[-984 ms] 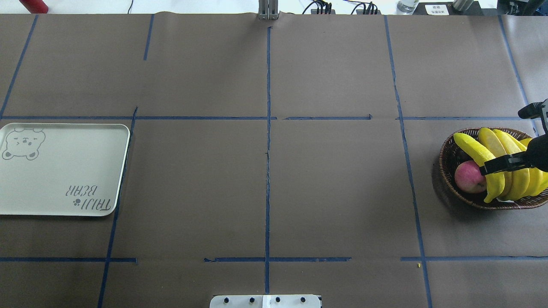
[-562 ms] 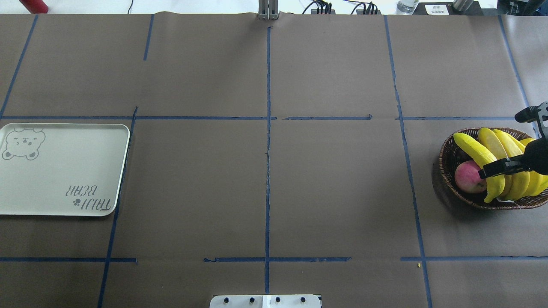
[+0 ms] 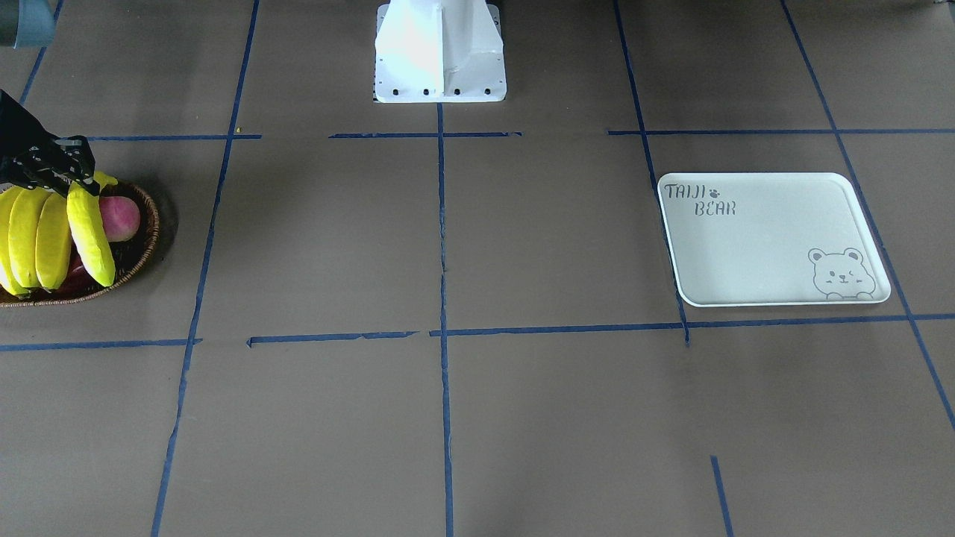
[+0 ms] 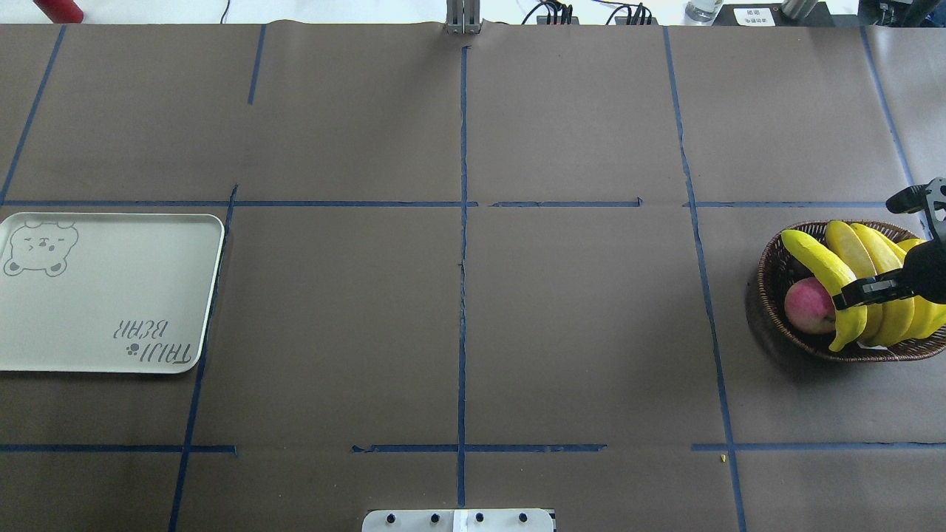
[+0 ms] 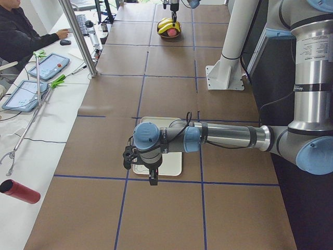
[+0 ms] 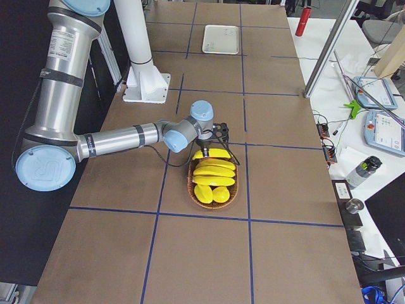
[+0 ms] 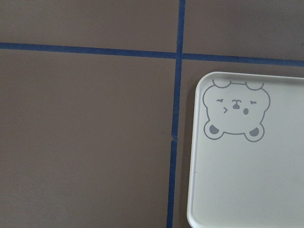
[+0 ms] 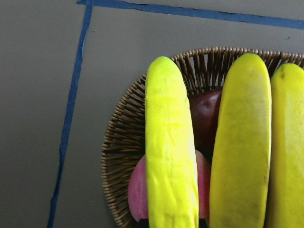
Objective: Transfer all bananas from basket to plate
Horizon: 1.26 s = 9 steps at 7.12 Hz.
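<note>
Several yellow bananas (image 4: 887, 258) lie side by side in the brown wicker basket (image 4: 767, 295) at the table's right end, over a pink-red apple (image 4: 805, 307) and a dark red mango (image 8: 206, 118). My right gripper (image 4: 857, 292) is above the basket, its jaws against both sides of the outermost banana (image 8: 171, 152) near that banana's robot-side end. The pale bear tray (image 4: 111, 295) lies empty at the far left. My left gripper (image 5: 151, 177) hangs over the tray's edge (image 7: 199, 156); I cannot tell whether it is open or shut.
The white robot base (image 3: 440, 52) stands at the middle of the near edge. A red bottle (image 4: 59, 9) and cables lie beyond the far edge. An operator (image 5: 21, 31) sits at a side desk. Blue tape lines cross the brown table cover.
My right gripper's visible finger has dropped slightly and shifted over the outermost banana. That banana's lower tip has moved a little to the left. The tray is unchanged.
</note>
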Each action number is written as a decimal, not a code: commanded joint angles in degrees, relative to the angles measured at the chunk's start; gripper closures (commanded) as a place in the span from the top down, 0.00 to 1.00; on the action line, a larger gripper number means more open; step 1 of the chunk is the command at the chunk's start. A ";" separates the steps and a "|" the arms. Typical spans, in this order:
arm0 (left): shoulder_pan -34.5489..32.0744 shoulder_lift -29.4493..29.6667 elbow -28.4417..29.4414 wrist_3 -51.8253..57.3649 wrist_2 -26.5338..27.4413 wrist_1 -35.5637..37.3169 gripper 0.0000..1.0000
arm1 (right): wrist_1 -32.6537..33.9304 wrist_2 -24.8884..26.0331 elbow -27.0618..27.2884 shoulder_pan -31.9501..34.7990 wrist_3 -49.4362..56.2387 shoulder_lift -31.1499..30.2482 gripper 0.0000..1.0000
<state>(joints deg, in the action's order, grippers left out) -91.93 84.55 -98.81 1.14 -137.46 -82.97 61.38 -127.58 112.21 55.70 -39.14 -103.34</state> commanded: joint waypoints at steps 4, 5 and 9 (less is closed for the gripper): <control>0.09 0.61 -1.20 0.00 -0.09 -0.78 1.00 | -0.04 -16.56 4.77 12.95 -0.58 4.17 0.00; 1.65 3.14 -1.04 -4.44 -0.52 -4.10 1.00 | 0.49 -16.04 4.34 9.03 -1.37 8.64 0.01; 20.34 9.12 -0.34 -41.10 -2.03 -32.87 1.00 | -0.21 5.16 3.37 -12.30 -33.06 26.84 0.01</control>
<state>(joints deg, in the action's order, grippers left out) -77.31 91.49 -99.79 -26.83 -139.90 -105.70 61.28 -130.33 115.98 50.71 -65.15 -81.19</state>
